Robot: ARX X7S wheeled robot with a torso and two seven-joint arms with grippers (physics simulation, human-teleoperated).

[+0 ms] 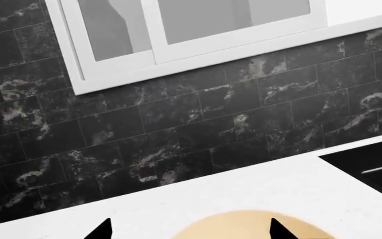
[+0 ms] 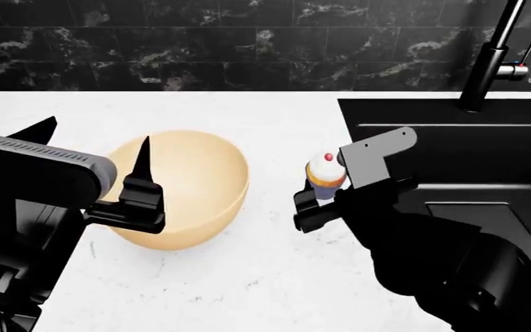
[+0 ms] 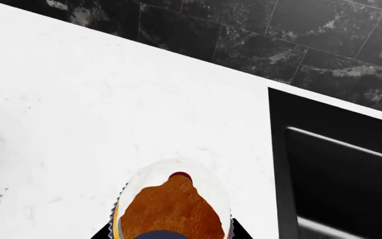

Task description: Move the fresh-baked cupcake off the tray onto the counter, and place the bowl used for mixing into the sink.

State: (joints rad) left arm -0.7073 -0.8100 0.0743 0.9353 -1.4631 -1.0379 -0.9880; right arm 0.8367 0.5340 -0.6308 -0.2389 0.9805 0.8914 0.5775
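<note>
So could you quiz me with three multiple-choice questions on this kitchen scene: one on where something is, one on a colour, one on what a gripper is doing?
1. Where is the large round pale tan bowl?
A. on the white stone counter
B. in the matte black sink
C. on a shelf

2. What colour is the small cupcake's cherry?
A. green
B. red
C. blue

3. What is the right gripper doing?
A. hanging open over the sink
B. holding a spoon
C. shut on the cupcake

Answers: 1 A, the bowl stands on the counter left of the sink. 2 B, a red cherry tops the white frosting. 3 C, its fingers clasp the wrapper.
</note>
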